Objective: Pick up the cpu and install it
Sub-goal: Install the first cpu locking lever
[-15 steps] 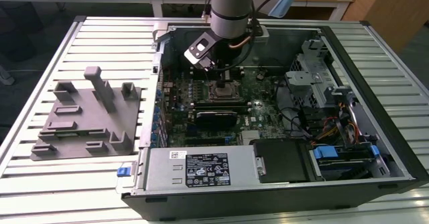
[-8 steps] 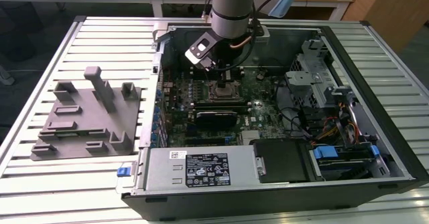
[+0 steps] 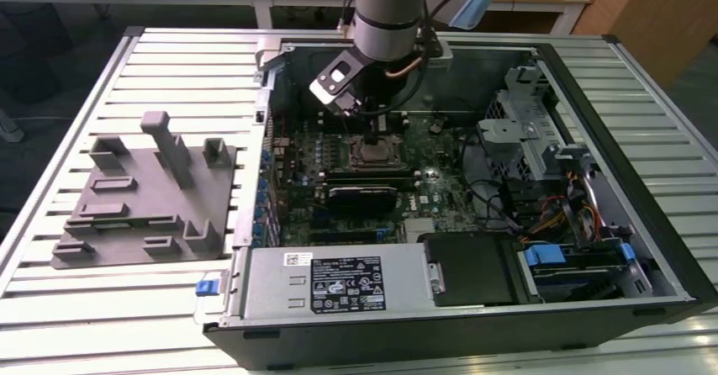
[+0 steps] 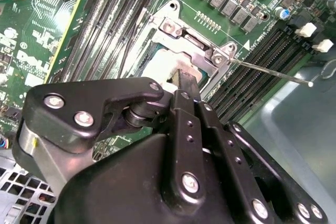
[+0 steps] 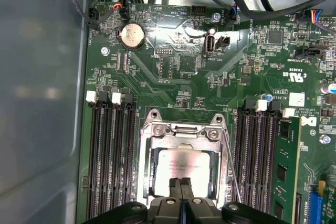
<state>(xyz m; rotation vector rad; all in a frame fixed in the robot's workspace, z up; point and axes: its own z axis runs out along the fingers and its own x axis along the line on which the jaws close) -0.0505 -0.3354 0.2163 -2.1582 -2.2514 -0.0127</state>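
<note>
The cpu lies flat inside the motherboard socket, its silver top showing within the metal frame. My gripper is shut, and its two black fingertips are pressed together over the cpu's near edge. Whether they touch the chip I cannot tell. In the second wrist view the gripper points down at the cpu. In the exterior view the gripper hangs low over the socket inside the open computer case.
The socket's thin lever rod sticks out beside the frame. Memory slots flank the socket. A grey fixture block sits at the exterior view's left. Power supply, drive cage and cables crowd the case.
</note>
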